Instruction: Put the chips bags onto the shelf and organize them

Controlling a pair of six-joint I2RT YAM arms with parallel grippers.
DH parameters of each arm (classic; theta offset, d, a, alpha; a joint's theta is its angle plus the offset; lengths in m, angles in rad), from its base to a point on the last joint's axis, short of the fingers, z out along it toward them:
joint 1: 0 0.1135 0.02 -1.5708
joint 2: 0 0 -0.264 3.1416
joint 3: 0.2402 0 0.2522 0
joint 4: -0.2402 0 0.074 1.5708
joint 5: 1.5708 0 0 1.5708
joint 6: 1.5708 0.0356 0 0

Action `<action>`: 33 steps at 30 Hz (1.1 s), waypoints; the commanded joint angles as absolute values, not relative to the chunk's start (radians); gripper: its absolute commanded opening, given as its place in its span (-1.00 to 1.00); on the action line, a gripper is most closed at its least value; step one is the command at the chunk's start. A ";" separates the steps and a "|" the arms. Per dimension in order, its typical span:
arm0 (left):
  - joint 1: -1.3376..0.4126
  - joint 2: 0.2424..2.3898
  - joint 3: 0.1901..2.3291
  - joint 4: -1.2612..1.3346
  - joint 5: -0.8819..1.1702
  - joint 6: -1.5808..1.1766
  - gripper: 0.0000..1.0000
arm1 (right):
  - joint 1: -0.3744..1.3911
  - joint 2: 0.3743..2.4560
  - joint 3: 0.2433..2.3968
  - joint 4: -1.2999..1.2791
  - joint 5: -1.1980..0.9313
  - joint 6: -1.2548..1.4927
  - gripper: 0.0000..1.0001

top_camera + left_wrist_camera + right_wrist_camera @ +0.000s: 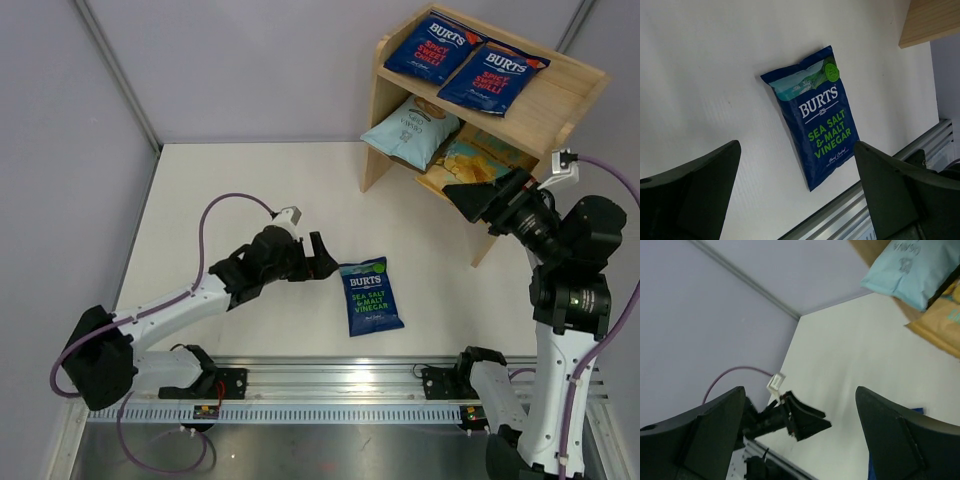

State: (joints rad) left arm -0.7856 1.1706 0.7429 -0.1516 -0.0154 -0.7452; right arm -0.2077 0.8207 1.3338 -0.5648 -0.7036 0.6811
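One Burts Sea Salt & Malt Vinegar bag (371, 296) awaits shelving; the left pincer (322, 260) gapes empty just beside it and should next descend and grasp.

Looks past the wide-spread left end effector (796, 150) onto a green-lettered Burts bag (815, 117) flat on white worktop (705, 75); shelf (930, 20) corner top-right.

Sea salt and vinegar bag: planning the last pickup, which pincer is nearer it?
Left. The left pincer sits open just beside the sea salt and vinegar bag; the right pincer is far off at the shelf, by its lower tier.
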 commanded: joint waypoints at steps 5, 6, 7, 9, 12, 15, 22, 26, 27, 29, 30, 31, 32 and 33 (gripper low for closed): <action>-0.787 1.311 0.738 0.078 0.071 -0.804 0.98 | -0.120 0.674 1.174 -0.551 -0.723 0.612 0.99; -0.788 1.350 0.742 0.086 0.074 -0.805 0.98 | -0.106 0.654 1.161 -0.583 -0.686 0.577 0.99; -0.787 1.367 0.745 0.097 0.075 -0.808 0.98 | -0.079 0.625 1.154 -0.601 -0.674 0.563 0.99; -0.787 1.428 0.756 0.113 0.095 -0.808 0.98 | -0.057 0.608 1.143 -0.665 -0.644 0.510 0.99; -0.787 1.512 0.779 0.127 0.117 -0.810 0.97 | -0.020 0.577 1.126 -0.712 -0.603 0.473 0.99; -0.787 1.558 0.798 0.143 0.114 -0.821 0.96 | -0.005 0.546 1.105 -0.718 -0.603 0.477 0.98; -0.788 1.699 0.825 0.227 0.163 -0.856 0.82 | -0.006 0.503 0.937 -0.620 -0.718 0.591 0.86; -0.787 1.743 0.834 0.245 0.167 -0.880 0.67 | -0.005 0.483 0.897 -0.646 -0.677 0.569 0.85; -0.788 1.755 0.842 0.238 0.154 -0.881 0.62 | -0.005 0.479 0.897 -0.649 -0.675 0.562 0.85; -0.793 1.758 0.850 0.204 0.121 -0.877 0.58 | -0.006 0.472 0.903 -0.655 -0.675 0.557 0.85; -0.796 1.762 0.854 0.198 0.111 -0.876 0.52 | -0.006 0.469 0.905 -0.655 -0.678 0.557 0.85; -0.798 1.767 0.857 0.196 0.106 -0.877 0.47 | -0.006 0.466 0.907 -0.655 -0.681 0.558 0.85; -0.796 1.772 0.861 0.196 0.106 -0.877 0.42 | -0.006 0.465 0.905 -0.652 -0.684 0.560 0.85; -0.798 1.788 0.870 0.198 0.107 -0.880 0.35 | -0.005 0.465 0.902 -0.646 -0.690 0.564 0.85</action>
State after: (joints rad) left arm -0.7902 1.7504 0.8375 0.2050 0.1379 -0.8776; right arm -0.0128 0.4709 0.8852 -0.6842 -0.6739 0.5663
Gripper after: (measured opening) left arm 0.700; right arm 0.927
